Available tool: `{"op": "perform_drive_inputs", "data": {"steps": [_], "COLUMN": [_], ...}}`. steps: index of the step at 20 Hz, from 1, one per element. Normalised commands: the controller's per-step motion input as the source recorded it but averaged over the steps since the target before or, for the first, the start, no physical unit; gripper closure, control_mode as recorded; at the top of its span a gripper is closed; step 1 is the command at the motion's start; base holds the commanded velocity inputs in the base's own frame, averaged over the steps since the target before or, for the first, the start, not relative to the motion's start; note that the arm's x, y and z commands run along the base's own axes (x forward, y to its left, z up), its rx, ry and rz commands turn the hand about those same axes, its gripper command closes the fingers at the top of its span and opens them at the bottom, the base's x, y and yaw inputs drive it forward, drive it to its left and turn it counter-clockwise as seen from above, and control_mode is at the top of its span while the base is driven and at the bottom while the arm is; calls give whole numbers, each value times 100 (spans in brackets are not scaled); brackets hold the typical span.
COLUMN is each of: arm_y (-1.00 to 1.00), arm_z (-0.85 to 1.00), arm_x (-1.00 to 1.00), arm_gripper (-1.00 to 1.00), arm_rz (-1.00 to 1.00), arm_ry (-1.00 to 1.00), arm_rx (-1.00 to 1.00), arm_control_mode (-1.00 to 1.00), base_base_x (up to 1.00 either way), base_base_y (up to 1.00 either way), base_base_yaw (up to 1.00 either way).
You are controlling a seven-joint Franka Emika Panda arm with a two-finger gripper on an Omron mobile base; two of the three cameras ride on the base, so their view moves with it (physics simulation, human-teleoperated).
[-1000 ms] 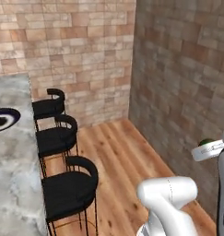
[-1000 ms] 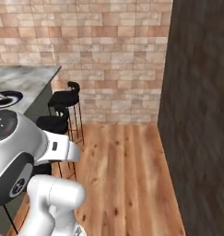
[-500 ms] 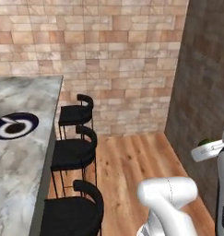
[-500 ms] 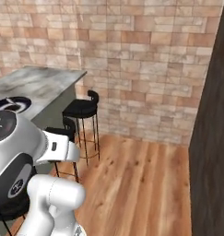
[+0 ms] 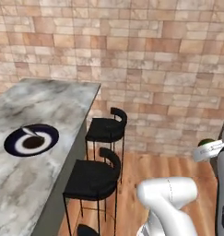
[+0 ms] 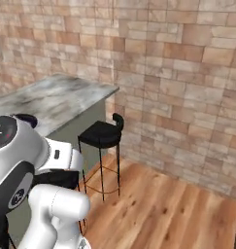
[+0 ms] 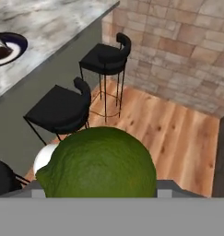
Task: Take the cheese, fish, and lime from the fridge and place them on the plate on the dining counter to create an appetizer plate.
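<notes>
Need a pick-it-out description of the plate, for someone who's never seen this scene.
Start at the long grey-white marble dining counter running out from the brick wall, with black stools along its side. The plate lies flat on that marble top, back from the stool-side edge. It is round with a dark blue rim, a white ring and a dark centre, the one dark thing on the pale marble.

I see a dull green lime (image 7: pixel 98 162), a grey-white marbled table (image 5: pixel 49 106) on a sage-green base, a plate (image 5: pixel 31 139) with dark blue rim, white ring and dark centre, black stools (image 5: pixel 105 129), a tan-brown brick wall (image 5: pixel 145 55) and an orange-brown plank floor (image 6: pixel 173 214).
</notes>
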Motion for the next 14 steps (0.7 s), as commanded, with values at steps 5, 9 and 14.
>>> {"op": "perform_drive_inputs", "data": {"steps": [5, 9, 14], "arm_y": [0, 0, 0], "arm_z": [0, 0, 0], "arm_x": [0, 0, 0], "arm_gripper": [100, 100, 100], "arm_rz": [0, 0, 0], "arm_ry": [0, 0, 0], "arm_rx": [0, 0, 0], "arm_control_mode": [100, 100, 100], "base_base_x": [97, 64, 48], "base_base_y": [0, 8, 31], "base_base_yaw": [56, 58, 59]}}
